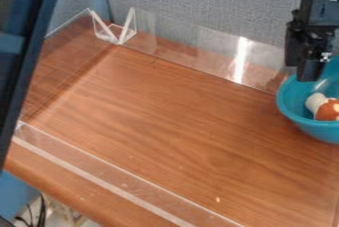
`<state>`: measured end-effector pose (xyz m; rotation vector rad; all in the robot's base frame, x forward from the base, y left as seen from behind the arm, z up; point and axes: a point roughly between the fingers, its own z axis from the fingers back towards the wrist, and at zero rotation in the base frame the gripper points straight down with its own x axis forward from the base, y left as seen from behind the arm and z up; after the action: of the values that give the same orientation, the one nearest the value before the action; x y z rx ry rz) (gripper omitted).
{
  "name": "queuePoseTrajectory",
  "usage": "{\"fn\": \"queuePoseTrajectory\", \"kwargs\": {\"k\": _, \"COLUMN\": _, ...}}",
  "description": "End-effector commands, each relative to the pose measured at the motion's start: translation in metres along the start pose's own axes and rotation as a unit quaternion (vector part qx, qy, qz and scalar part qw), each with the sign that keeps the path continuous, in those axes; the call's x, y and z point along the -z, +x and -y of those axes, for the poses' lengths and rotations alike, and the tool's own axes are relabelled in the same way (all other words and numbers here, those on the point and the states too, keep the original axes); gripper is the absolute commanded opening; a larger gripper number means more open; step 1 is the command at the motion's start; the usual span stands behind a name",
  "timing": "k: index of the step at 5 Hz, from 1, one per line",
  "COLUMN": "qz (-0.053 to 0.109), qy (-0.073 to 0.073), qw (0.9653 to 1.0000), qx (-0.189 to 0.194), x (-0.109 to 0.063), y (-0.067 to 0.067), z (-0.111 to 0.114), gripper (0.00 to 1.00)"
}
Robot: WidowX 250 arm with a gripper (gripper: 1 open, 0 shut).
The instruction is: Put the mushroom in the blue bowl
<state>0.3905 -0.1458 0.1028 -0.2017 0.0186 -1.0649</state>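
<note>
The blue bowl (294,102) sits at the right edge of the wooden table, partly cut off by the frame. The mushroom (319,105) lies inside it, cream stem toward the left and reddish-brown cap toward the right, with nothing touching it. My black gripper (308,69) hangs pointing down just above the bowl's far rim, up and left of the mushroom, with nothing between its fingers. The fingers merge into one dark shape, so how wide they stand is unclear.
Low clear acrylic walls (225,57) edge the wooden table (159,122), with a clear triangular bracket (117,28) at the back left. A grey panel rises behind. A dark blue bar (27,62) leans across the left foreground.
</note>
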Motion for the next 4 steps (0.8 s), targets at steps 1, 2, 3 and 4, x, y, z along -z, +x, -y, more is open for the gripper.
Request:
{"fn": "queuePoseTrajectory", "kwargs": {"k": 1, "qz": 0.02, "qy": 0.019, "qw": 0.9996, "qx": 0.006, "x": -0.016, "y": 0.009, "z": 0.0054, "gripper": 1.0}}
{"fn": "queuePoseTrajectory", "kwargs": {"k": 2, "qz": 0.023, "qy": 0.019, "qw": 0.9995, "qx": 0.002, "x": -0.0148, "y": 0.0124, "z": 0.0057, "gripper": 1.0}}
{"fn": "queuePoseTrajectory", "kwargs": {"k": 3, "qz": 0.024, "qy": 0.017, "qw": 0.9996, "qx": -0.006, "x": -0.0087, "y": 0.0165, "z": 0.0046, "gripper": 1.0}}
{"fn": "queuePoseTrajectory", "kwargs": {"k": 4, "qz": 0.028, "qy": 0.014, "qw": 0.9995, "qx": -0.004, "x": -0.0093, "y": 0.0186, "z": -0.0008, "gripper": 1.0}}
